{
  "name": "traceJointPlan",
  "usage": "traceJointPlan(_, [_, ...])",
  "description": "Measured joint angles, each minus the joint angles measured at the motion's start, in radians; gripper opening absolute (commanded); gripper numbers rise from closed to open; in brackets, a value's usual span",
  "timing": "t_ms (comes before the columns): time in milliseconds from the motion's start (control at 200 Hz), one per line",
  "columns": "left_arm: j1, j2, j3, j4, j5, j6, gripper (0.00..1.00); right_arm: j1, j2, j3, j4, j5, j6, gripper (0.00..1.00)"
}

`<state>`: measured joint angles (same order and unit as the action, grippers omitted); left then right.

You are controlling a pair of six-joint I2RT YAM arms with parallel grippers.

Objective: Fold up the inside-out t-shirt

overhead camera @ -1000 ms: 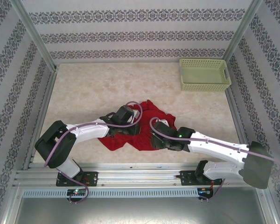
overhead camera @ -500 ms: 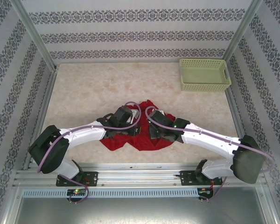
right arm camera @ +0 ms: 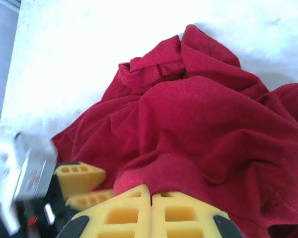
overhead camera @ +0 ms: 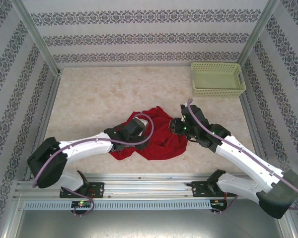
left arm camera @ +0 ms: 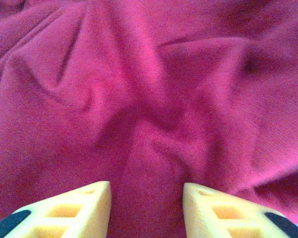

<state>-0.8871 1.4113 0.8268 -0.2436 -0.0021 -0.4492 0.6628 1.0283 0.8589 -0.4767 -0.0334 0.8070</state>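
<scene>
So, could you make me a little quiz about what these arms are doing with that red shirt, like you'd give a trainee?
1. What colour is the basket at the far right corner of the table?
2. True or false: the t-shirt lies flat and neatly folded.
3. Which gripper is pinching the cloth? A) the left one B) the right one C) neither
Key: 1. Pale green. 2. False: it is a crumpled heap. 3. C: the right gripper is shut clear of the t-shirt; the left gripper stands open over it.
</scene>
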Motion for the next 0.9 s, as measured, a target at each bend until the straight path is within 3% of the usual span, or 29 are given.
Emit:
traceJointPlan(125, [-0.088,-0.097,0.006,0.014,-0.059,0.053,0.53,0.001,0.015,0.001,0.023,-0.045,0.007,0.0])
traceJointPlan(270, [-0.146,-0.076,0.05,0.053,-0.105,0.092,0.58,0.009,0.023,0.001,0.043,-0.071,0.018,0.0])
traceJointPlan(435, [-0.153,0.021,0.085,0.092,-0.13,0.103,0.59,0.035,0.024,0.002,0.069,-0.082,0.034,0.0])
traceJointPlan(709, [-0.142,0.136,0.121,0.179,-0.158,0.059,0.72,0.033,0.023,-0.001,0.042,-0.033,0.064,0.0])
traceJointPlan(899, [-0.138,0.23,0.172,0.224,-0.16,0.049,0.69,0.018,0.008,-0.03,0.034,0.048,0.1,0.0])
